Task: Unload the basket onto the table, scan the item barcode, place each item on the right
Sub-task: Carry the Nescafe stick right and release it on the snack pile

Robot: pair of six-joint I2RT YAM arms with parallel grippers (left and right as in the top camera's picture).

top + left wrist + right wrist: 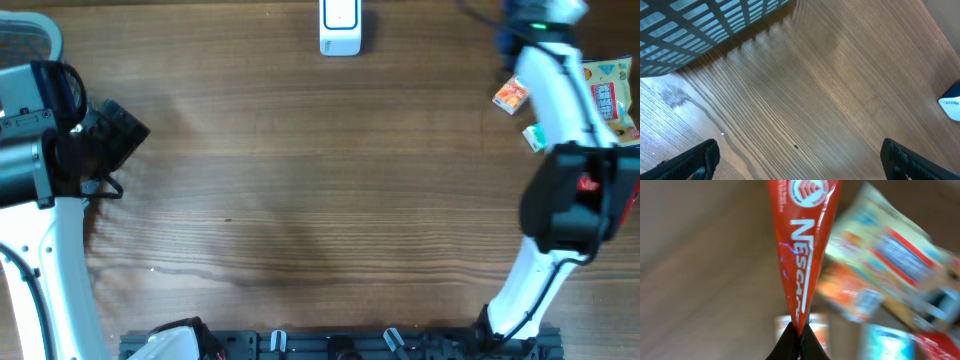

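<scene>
While the right gripper [799,347] pinches one slim glossy red Nescafé sachet [802,245] at its tip, the left gripper [800,162] gapes wide.
Overhead: 1 white boxy plastic scanner [340,27] top ctr on wood-grain table [300,200]; 1 crinkly snack pkt and 2 small boxes top right. Left wrist: 2 black fingertips [695,162] well apart, teal mesh basket [700,25], scanner corner at right edge. Right wrist only: sachet's lettering, pkts blurred behind.

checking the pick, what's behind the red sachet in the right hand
Behind the red sachet, pinched in the right hand, lie blurred things: a yellow packet and an orange box. The sachet covers whatever is straight behind it.
</scene>
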